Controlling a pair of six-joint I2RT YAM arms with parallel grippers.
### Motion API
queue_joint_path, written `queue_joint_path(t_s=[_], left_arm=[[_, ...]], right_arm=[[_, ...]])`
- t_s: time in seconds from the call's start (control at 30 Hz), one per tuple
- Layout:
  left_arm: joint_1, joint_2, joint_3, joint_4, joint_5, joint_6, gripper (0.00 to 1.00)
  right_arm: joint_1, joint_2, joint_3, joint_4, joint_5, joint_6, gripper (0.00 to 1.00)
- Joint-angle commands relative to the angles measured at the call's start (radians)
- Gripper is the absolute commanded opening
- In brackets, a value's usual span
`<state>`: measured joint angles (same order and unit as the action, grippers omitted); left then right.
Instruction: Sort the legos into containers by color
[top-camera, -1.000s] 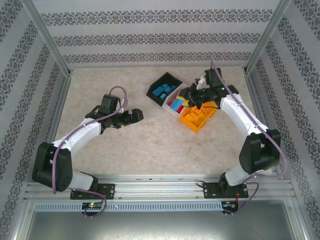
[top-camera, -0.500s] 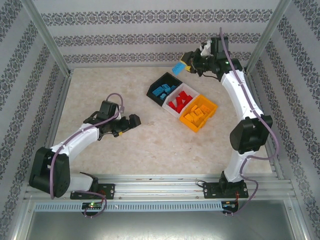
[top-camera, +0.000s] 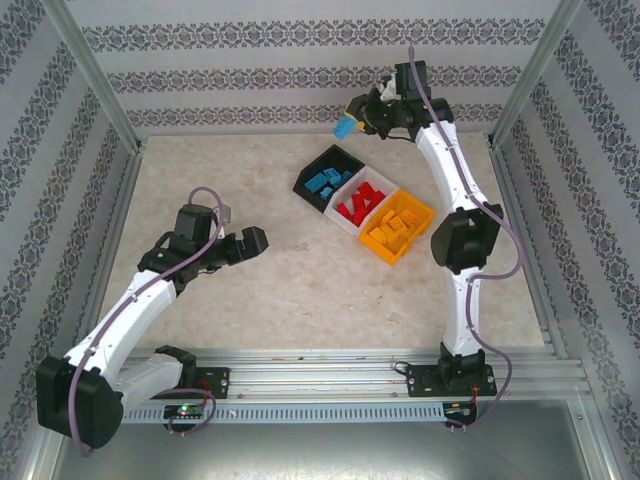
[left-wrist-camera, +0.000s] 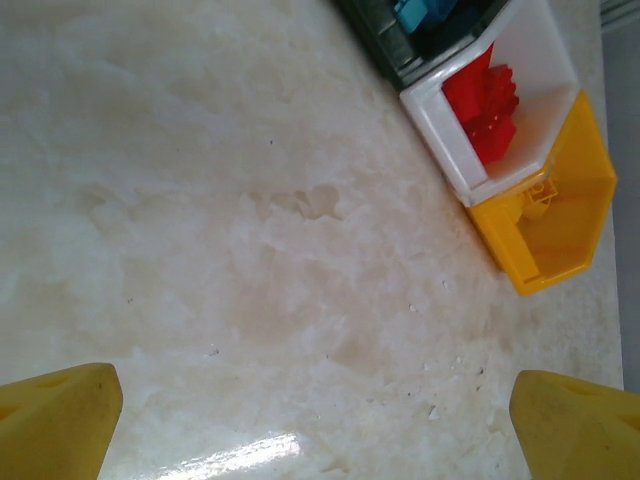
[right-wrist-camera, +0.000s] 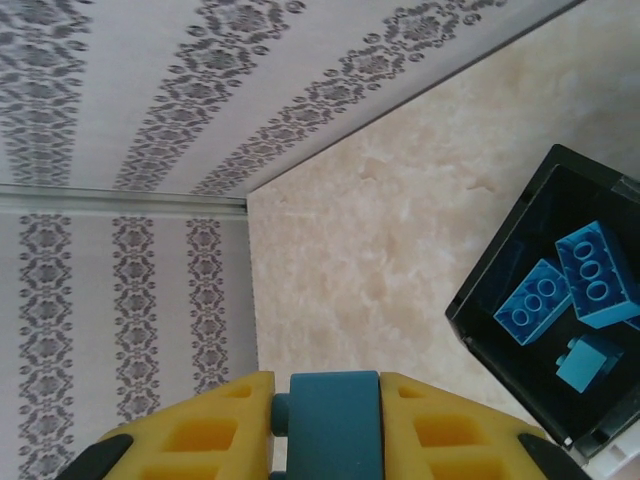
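Lego, blue, sits pinched between right gripper fingers.

Beige marbled table w/ patterned striped walls, metal frame posts.

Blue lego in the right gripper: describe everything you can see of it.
The blue lego is a small teal-blue plastic brick, smooth, with a nub showing on its left side in the wrist view. The yellow fingers of the right gripper clamp it from both sides, in the air near the back wall, apart from the black bin. Nothing else touches it.
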<state>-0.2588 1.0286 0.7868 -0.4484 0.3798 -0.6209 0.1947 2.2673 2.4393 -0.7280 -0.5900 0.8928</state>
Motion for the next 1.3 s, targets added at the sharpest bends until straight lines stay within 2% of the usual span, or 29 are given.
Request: queue_joint_path(t_s=[0.0,0.33,0.67,0.8,0.93,1.27], left_arm=[[0.016,-0.048,-0.034,-0.025,-0.074,0.004,1.0],[0.019,-0.219,-0.077,-0.068,-0.194,0.016,1.0],[0.02,-0.379,-0.198,-0.004,-0.264,-0.008,1.0],[0.021,-0.397,-0.221,0.03,-0.281,0.001,1.0],[0.019,-0.394,-0.222,0.051,-0.293,0.007,1.0],[0.019,-0.386,-0.226,0.08,-0.295,0.022,1.0]], right_arm=[[0.011,0.072,0.089,-0.037,0.007,0.001,0.25],[0.014,0.224,0.185,0.001,-0.01,0.063,0.27],[0.024,0.292,0.236,0.025,-0.012,0.111,0.29],[0.026,0.306,0.24,0.037,-0.013,0.124,0.33],[0.028,0.325,0.268,0.042,-0.016,0.135,0.43],[0.032,0.325,0.273,0.042,-0.014,0.14,0.51]])
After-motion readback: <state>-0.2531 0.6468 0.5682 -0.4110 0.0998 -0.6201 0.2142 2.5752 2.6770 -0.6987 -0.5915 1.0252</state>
